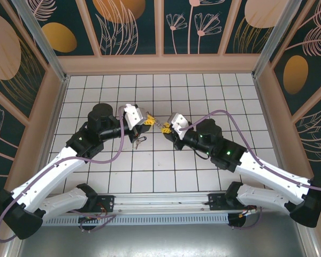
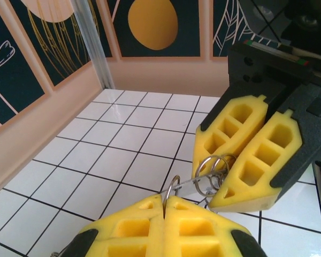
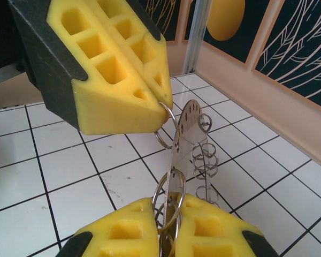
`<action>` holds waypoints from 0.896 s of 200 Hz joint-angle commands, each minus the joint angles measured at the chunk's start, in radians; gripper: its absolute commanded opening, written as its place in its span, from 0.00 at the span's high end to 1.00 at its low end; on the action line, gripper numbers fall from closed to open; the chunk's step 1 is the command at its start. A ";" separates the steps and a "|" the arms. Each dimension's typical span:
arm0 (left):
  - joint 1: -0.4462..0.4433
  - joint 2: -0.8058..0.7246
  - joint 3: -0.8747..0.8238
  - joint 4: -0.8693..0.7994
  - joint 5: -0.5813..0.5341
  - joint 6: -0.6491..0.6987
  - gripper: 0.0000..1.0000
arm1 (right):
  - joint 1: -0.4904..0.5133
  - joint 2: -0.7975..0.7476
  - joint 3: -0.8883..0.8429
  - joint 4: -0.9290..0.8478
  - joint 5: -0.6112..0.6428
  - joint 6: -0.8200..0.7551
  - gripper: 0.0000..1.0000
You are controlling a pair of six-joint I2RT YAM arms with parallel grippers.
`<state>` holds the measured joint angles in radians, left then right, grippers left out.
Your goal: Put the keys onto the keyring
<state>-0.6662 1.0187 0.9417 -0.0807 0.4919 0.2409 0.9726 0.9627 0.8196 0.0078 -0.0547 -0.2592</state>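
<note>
right gripper (image 3: 168,206) is seen clamped on the keyring (image 3: 184,134), held edge-up straight ahead of its fingers. left gripper (image 3: 154,98), closed on a rim loop, is set tip to tip opposite. what appear to be the keys (image 1: 140,140) are glimpsed just beside the left fingers.

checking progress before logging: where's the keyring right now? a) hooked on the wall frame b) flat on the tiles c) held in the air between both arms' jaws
c: the keyring hangs clear of the tiles, with both sets of jaws shut on its loops.
</note>
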 commanded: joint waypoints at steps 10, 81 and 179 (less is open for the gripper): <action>0.000 0.016 -0.023 0.095 0.001 -0.049 1.00 | 0.034 0.014 -0.003 0.112 -0.001 0.006 1.00; -0.001 0.009 -0.047 0.115 0.062 -0.064 1.00 | 0.038 0.020 0.001 0.132 0.033 0.006 1.00; -0.001 -0.013 -0.151 0.352 0.073 -0.209 1.00 | 0.069 -0.027 -0.054 0.241 -0.074 -0.013 1.00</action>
<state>-0.6662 1.0161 0.8215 0.1577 0.5507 0.0975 0.9970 0.9718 0.7666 0.1009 -0.0277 -0.2554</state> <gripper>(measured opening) 0.045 0.081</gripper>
